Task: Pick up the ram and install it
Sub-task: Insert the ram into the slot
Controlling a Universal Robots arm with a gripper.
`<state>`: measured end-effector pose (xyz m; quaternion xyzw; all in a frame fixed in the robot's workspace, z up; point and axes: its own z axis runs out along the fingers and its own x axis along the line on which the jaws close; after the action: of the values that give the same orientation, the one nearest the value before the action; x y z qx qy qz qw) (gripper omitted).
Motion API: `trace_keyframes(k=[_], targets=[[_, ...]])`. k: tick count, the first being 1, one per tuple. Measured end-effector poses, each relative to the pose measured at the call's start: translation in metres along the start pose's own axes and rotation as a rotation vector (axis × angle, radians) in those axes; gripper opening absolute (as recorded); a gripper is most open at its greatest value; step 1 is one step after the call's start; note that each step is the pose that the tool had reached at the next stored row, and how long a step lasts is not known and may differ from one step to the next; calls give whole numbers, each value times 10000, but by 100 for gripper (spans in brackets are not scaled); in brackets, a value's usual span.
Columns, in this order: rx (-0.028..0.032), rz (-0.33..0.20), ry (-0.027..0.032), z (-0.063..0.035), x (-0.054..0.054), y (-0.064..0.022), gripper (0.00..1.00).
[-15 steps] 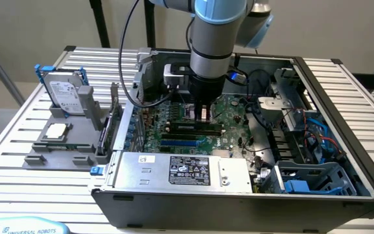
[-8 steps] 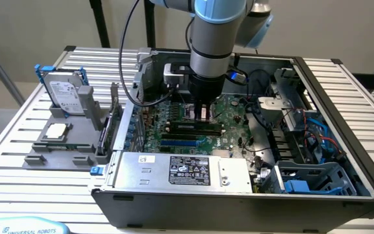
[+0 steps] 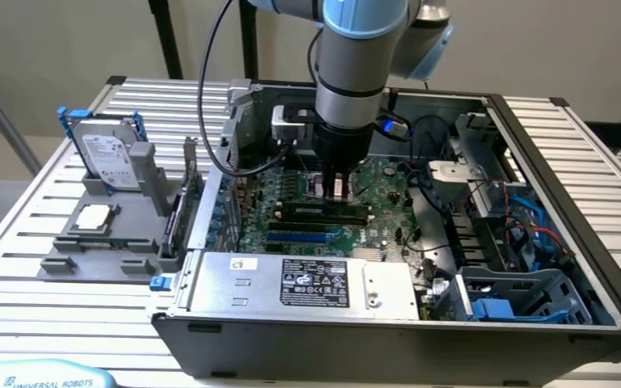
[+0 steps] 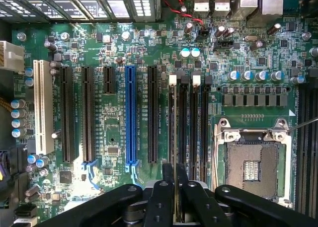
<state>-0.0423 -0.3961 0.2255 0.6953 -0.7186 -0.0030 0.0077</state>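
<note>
Exterior view: open dark-grey metal computer case (image 3: 569,202) on a slatted white table (image 3: 30,267), plain beige wall behind.
Green motherboard (image 4: 119,132): fills the case floor — black memory slots (image 4: 198,127) beside the empty silver processor socket (image 4: 251,162).
Black gripper (image 4: 175,197): nearly closed, pinching the thin green ram stick (image 4: 175,137) edge-on.
Ram: standing in a slot, under the fingers.
Technique: I'd keep it upright, press evenly — both end latches should click.

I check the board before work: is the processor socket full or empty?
Empty. In the wrist view the processor socket shows its bare contact field inside the metal frame, with no chip on it.
</note>
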Motion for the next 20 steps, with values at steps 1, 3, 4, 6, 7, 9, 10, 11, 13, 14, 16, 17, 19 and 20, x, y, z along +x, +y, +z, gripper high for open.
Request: trace_keyframes(k=[1,3,4,6,7,9,10,11,13,14,16,17,19,20], targets=[[1,0,4,1,-1,0,13],[0,0,8,2,-4,0,13],[0,0,9,3,-5,0,13],[1,1,9,6,-7,0,13],[0,1,11,6,-8,-1,13],[0,1,15,9,-9,-1,13],[1,1,16,11,-10,-1,13],[1,1,15,13,-10,-1,13],[1,1,15,19,-10,-1,13],[1,1,15,22,-10,-1,13],[1,0,15,29,-10,-2,13],[1,0,14,33,-10,-2,13],[1,0,15,41,-10,-2,13],[1,1,15,45,-10,-2,13]])
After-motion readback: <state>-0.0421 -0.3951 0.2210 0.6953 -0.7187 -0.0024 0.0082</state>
